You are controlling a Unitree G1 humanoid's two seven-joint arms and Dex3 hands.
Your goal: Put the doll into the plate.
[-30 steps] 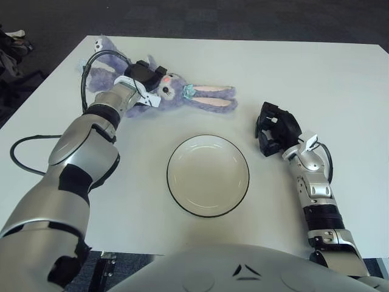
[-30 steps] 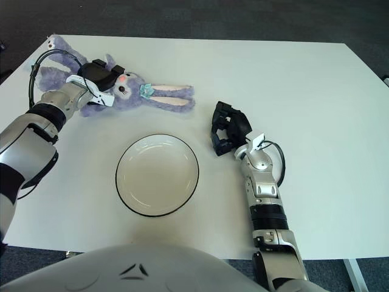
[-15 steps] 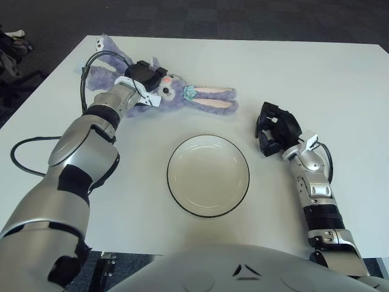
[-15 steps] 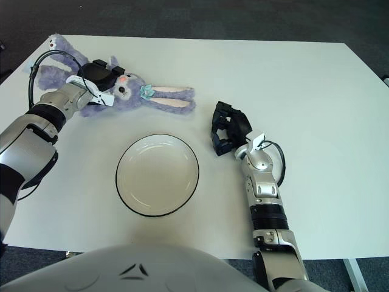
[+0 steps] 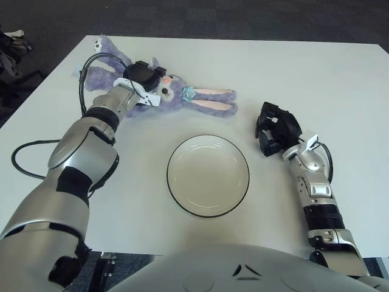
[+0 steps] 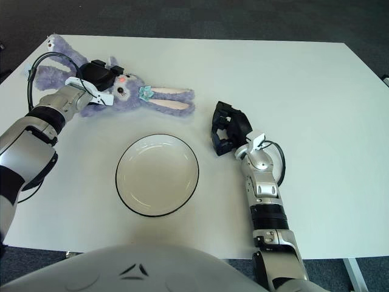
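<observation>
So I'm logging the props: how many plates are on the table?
1. The plate sits empty at the table's near middle, between the left hand on the doll and the right hand.

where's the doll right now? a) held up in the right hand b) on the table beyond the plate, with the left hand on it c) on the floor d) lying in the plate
b: the doll lies on the table beyond the plate, which holds nothing, with the left hand on its body; the right hand shows to the right of the plate, away from the doll.
</observation>
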